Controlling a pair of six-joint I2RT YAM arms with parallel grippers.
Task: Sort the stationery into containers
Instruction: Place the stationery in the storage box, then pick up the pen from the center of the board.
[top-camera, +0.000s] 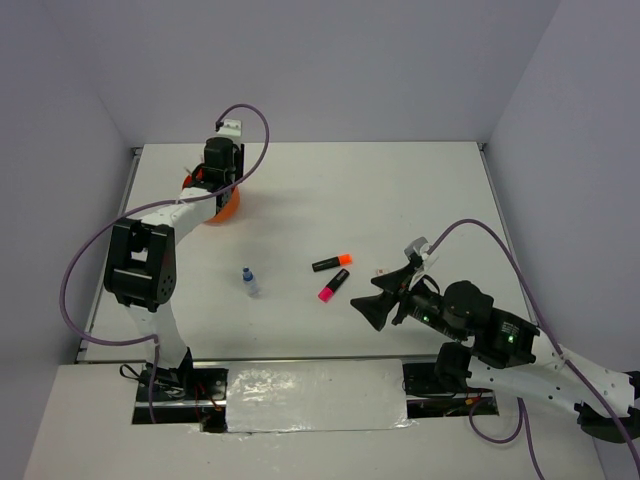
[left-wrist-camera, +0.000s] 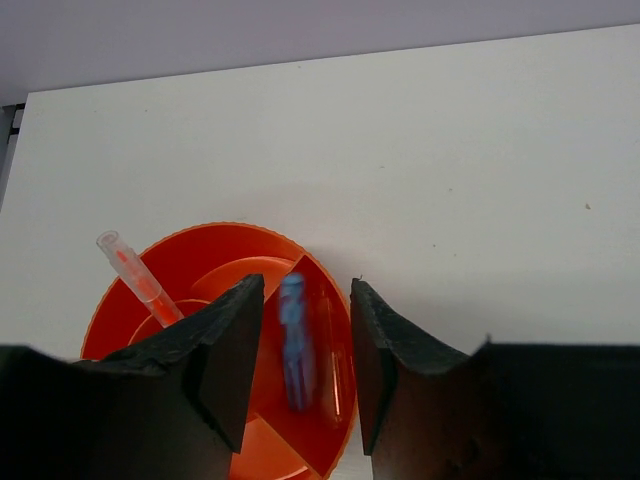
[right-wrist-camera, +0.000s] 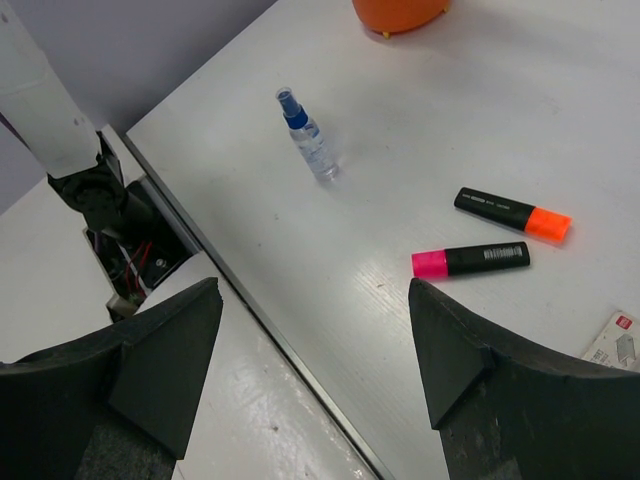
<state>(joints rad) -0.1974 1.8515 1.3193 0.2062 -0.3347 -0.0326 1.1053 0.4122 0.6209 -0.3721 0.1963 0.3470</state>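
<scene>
Far left: left gripper (left-wrist-camera: 306, 295) hangs over the orange organiser (left-wrist-camera: 200, 250), jaws apart. A light-blue piece (left-wrist-camera: 292, 345) shows in the gap between the fingers, blurred, over a ring compartment on the organiser's right side. It looks free of both fingers, so I read this as the drop step for that piece. Can't tell if it has landed.

Organiser contents: a clear-bodied orange pen (left-wrist-camera: 140, 285) leans out of what looks like the centre well. There is a thin orange streak beside the blue piece in the same compartment, too blurred to name. The fingers hide the near part of the ring.

Middle of the table (top-camera: 420, 190), not yet sorted: blue-capped bottle (top-camera: 249, 281). Right of it lie the orange-capped highlighter (top-camera: 332, 262) and the pink-capped highlighter (top-camera: 334, 285), near each other but not touching.

Near right: right gripper (top-camera: 383, 305) is raised, jaws wide apart and empty, facing the highlighters. A small white packet (right-wrist-camera: 615, 340) lies just beside it.

Next, as I judge it, the left arm lifts clear. The right arm takes the pink-capped one, the closest, with its jaws square across the barrel. After that it is a long carry to the far-left organiser.
</scene>
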